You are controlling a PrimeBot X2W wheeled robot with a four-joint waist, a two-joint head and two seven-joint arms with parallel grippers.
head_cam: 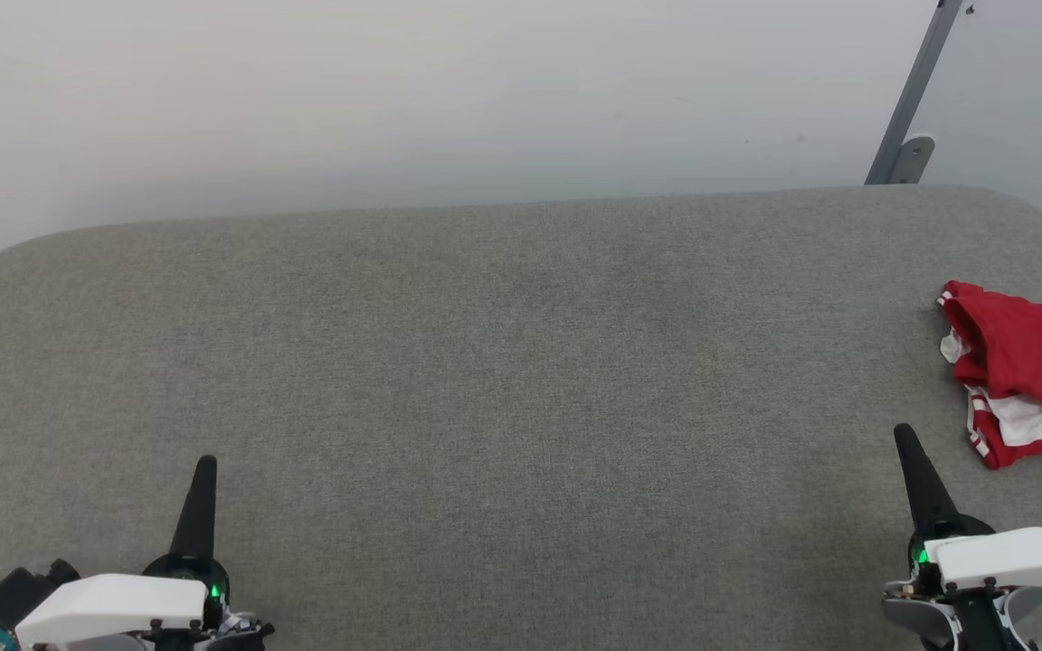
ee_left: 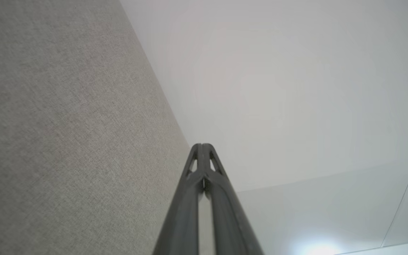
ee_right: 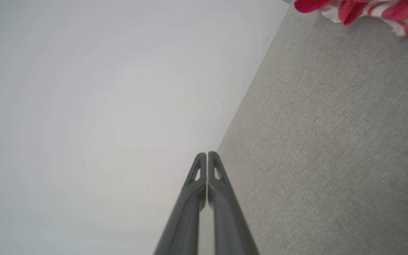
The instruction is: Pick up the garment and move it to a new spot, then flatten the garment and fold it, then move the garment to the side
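The garment (head_cam: 1023, 366) lies as a compact red-and-white bundle at the far right of the grey cloth-covered counter (head_cam: 485, 362), partly cut off by the edge of the head view. Red cloth sits over white, with striped trim showing at its near side. Whether that is a rough fold or a loose heap I cannot tell. Nothing touches it.

The right pincer (head_cam: 903, 436) stands near it, a little closer to the robot and to its left, fingers pressed together and holding nothing. The left pincer (head_cam: 205, 463) is well apart at the counter's other side, likewise closed tight and empty.

As I judge it, this fits two stages. The garment may be waiting at the edge to be lifted and carried elsewhere, or it may be folded and set aside with both arms parked. The pictures do not settle which, so I name no step. Should any handling follow, the right pincer is the nearer, and its fingers would have to part before taking cloth.
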